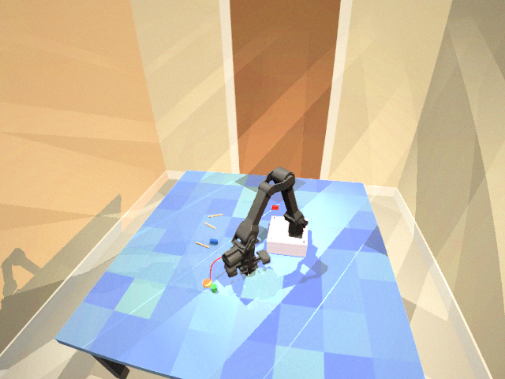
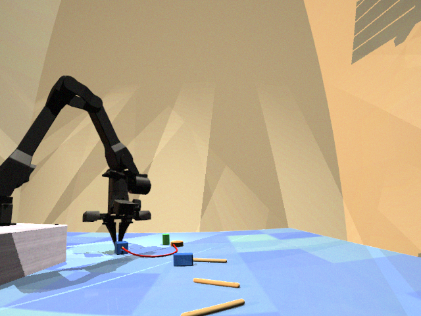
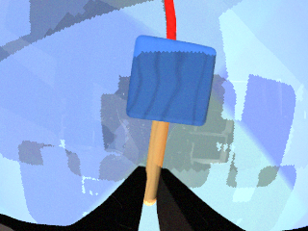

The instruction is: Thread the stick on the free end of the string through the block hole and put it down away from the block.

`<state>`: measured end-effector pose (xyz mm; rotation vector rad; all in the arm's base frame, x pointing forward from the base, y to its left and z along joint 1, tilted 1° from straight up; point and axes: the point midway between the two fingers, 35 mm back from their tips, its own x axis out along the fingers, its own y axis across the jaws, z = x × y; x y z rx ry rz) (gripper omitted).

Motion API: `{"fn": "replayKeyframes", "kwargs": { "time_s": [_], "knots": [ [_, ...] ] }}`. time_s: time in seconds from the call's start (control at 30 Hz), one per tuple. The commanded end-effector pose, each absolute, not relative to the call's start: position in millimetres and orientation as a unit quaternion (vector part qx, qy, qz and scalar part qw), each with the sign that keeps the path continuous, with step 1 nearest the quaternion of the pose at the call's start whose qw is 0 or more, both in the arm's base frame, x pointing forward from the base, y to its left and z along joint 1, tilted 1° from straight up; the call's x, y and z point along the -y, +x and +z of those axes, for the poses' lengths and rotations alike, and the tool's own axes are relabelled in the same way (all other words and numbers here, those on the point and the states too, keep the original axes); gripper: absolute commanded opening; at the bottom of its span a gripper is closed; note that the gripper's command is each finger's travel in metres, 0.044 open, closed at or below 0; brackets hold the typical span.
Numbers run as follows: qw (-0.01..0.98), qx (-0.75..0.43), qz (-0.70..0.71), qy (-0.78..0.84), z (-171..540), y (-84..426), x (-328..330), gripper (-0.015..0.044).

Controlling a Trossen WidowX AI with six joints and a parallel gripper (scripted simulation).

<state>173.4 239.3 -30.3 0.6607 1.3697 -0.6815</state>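
The blue block (image 2: pixel 118 248) (image 3: pixel 170 87) stands on the table, its hole lined up with the stick. The stick (image 3: pixel 161 140) sticks out of the block's near side in the wrist view. My gripper (image 1: pixel 248 273) (image 2: pixel 118 241) (image 3: pixel 150 175) is shut on this protruding part, close beside the block. At the block's other side, the red string (image 1: pixel 211 267) (image 2: pixel 149 256) (image 3: pixel 170 19) meets the hole; a small light spot there in the exterior view may be the stick's end. The string curves to the round button (image 1: pixel 207 283) (image 2: pixel 177 243). My arm hides the block in the top view.
A green cylinder (image 1: pixel 214 288) (image 2: pixel 166 239) stands beside the button. A second blue block (image 1: pixel 213 241) (image 2: pixel 183 259) lies near a loose stick (image 1: pixel 202 245) (image 2: pixel 214 261). Two more loose sticks (image 1: pixel 215 215) (image 2: pixel 216 282) lie beyond. A red block (image 1: pixel 274 207) lies behind the arm near its white base (image 1: pixel 286 248).
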Motion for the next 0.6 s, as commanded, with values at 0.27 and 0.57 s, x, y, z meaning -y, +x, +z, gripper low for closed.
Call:
{"fn": "replayKeyframes", "kwargs": {
  "time_s": [0.27, 0.57],
  "knots": [
    [0.672, -0.608, -0.304, 0.294, -31, 165, -251, 0.0],
    [0.671, -0.609, -0.304, 0.293, -31, 158, -260, 0.0]
  ]
}}
